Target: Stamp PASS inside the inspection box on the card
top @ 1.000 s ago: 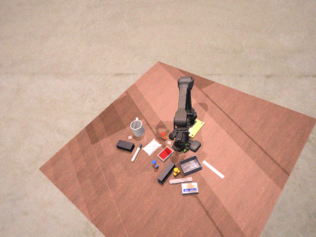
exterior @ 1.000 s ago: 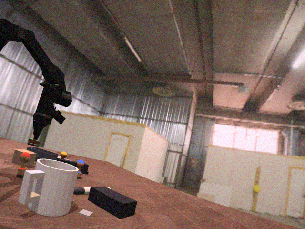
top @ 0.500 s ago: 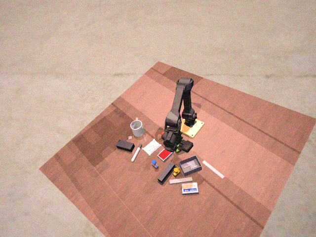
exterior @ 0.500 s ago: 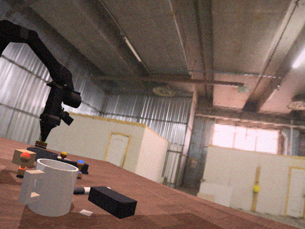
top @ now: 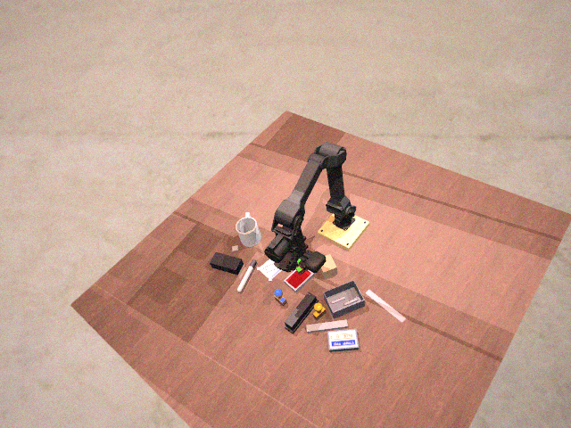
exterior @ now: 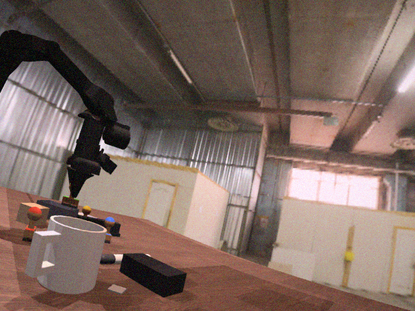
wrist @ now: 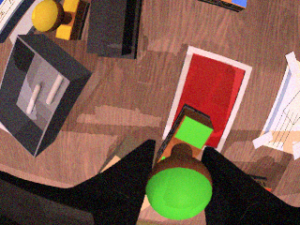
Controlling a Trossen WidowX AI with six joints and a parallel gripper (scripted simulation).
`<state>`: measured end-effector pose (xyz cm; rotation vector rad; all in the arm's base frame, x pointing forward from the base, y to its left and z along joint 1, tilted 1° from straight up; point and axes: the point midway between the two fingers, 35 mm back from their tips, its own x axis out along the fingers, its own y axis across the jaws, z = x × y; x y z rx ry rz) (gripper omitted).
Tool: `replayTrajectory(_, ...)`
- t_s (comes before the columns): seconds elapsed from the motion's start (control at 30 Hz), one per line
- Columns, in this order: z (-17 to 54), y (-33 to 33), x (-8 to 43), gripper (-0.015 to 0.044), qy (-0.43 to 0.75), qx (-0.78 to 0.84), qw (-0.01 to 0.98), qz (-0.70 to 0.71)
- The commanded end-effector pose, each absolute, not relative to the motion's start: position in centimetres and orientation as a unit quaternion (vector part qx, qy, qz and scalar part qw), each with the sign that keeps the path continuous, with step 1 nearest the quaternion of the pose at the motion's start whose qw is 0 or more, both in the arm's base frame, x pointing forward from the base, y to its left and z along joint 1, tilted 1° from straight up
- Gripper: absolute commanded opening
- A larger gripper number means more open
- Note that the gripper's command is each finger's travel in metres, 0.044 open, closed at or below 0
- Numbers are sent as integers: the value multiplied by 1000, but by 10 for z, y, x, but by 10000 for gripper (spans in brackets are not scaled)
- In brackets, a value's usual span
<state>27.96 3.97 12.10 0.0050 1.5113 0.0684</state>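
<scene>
The gripper point(top: 300, 267) point(exterior: 72, 196) point(wrist: 180, 149) is shut on the green-knobbed stamp point(exterior: 70, 201) point(wrist: 179, 192), whose brown base has a green patch on top. It holds the stamp raised above the bench; in the wrist view its base overlaps the near end of the red ink pad point(top: 298, 279) point(wrist: 213, 84). The stamp's underside and lettering are hidden. The white card point(top: 268, 270) point(wrist: 292, 108) lies beside the pad, partly behind the arm in the top view and cut off in the wrist view. Its inspection box cannot be made out.
A blue stamp point(top: 278, 293) point(exterior: 109, 221), yellow stamp point(top: 318, 308) point(wrist: 47, 16) and red stamp point(exterior: 34, 213) stand around. A black stapler-like block point(top: 301, 314), grey tray point(wrist: 70, 96), wooden block point(top: 328, 267), marker point(top: 246, 277), black block point(top: 226, 263) and mug point(top: 249, 233) point(exterior: 72, 259) are nearby.
</scene>
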Motion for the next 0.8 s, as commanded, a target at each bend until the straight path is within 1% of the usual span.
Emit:
replayTrajectory(0.0, 123, 25, 286, 0, 684, 2, 728, 34)
replayTrajectory(0.77, 111, 18, 290, 0, 684, 4, 729, 34)
